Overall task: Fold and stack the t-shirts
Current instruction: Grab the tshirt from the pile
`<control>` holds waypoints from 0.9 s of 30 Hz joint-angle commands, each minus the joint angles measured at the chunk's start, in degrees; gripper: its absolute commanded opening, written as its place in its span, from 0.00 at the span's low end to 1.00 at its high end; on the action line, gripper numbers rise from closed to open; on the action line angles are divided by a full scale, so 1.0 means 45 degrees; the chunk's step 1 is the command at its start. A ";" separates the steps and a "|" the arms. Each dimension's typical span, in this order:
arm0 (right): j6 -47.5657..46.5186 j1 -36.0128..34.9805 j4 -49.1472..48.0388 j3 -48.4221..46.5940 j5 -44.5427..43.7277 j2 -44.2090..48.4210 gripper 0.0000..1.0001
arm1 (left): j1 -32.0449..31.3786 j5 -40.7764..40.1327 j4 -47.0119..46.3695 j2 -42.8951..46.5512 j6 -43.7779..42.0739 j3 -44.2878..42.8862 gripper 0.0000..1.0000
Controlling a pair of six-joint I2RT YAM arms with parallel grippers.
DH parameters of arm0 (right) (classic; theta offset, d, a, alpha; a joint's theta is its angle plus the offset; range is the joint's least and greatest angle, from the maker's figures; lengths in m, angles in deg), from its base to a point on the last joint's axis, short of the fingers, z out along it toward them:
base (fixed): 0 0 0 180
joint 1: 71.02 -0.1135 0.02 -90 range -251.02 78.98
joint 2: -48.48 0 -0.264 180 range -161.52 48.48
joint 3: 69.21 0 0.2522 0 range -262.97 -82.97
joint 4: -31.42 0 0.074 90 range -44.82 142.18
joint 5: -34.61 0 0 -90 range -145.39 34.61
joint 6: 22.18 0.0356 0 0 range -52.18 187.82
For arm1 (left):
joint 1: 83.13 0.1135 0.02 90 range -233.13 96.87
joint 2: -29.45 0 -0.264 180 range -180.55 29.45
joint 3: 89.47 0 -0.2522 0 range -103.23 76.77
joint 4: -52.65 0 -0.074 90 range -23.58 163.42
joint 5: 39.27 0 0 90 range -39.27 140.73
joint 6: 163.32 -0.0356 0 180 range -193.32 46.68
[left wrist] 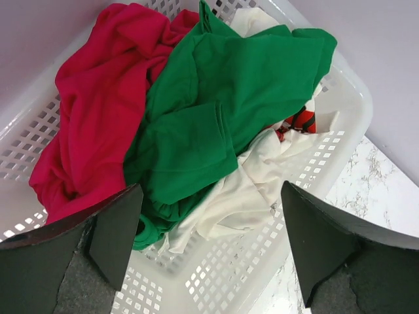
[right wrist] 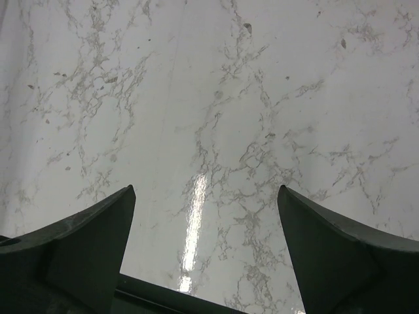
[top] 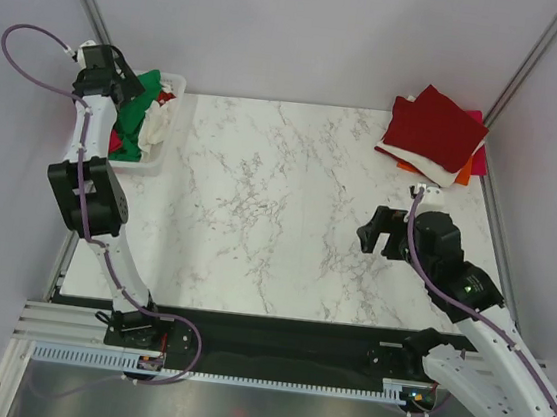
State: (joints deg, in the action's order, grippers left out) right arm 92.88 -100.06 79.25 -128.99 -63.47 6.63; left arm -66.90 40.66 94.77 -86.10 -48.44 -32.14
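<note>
A bright green t-shirt (left wrist: 229, 98) lies crumpled on top of a magenta-red shirt (left wrist: 91, 111) and a white shirt (left wrist: 242, 190) inside the white slatted basket (left wrist: 275, 255). The green shirt also shows in the top view (top: 143, 87) at the far left. My left gripper (left wrist: 209, 216) hovers open and empty just above the basket. A stack of folded shirts, dark red on top (top: 437, 128), with white, orange and magenta edges, lies at the far right corner. My right gripper (top: 384, 233) is open and empty over bare marble (right wrist: 216, 111).
The basket (top: 162, 140) stands at the table's far left edge. The marble table top (top: 280, 199) spans the middle. Metal frame posts (top: 526, 66) rise at both far corners. A black strip runs along the near edge.
</note>
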 commanded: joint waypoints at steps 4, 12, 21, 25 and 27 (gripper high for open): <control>-0.0119 -0.0032 0.0243 -0.0437 0.0388 0.0236 0.98 | 0.0085 -0.0088 -0.0325 -0.0767 -0.0803 -0.1267 0.94; -0.0100 -0.0032 -0.0011 -0.0144 0.0526 0.0217 0.98 | 0.0065 0.0147 -0.0326 -0.1666 -0.0998 -0.2204 0.93; -0.0080 -0.0032 -0.0089 -0.0086 0.0271 0.0217 0.98 | 0.0066 0.0420 -0.0306 -0.2447 -0.1096 -0.2576 0.93; -0.0080 -0.0032 -0.0070 -0.0086 0.0155 0.0042 0.98 | 0.0104 0.0420 -0.0325 -0.2740 -0.1077 -0.2538 0.91; -0.0080 -0.0012 -0.0070 -0.0086 0.0037 -0.0017 0.98 | 0.0085 0.0420 -0.0326 -0.2974 -0.1135 -0.2557 0.89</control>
State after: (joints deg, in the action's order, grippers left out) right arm 92.86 -100.06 79.90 -129.19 -61.74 6.94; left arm -66.79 42.08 94.53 -97.95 -51.28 -41.38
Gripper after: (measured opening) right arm 0.980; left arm 0.896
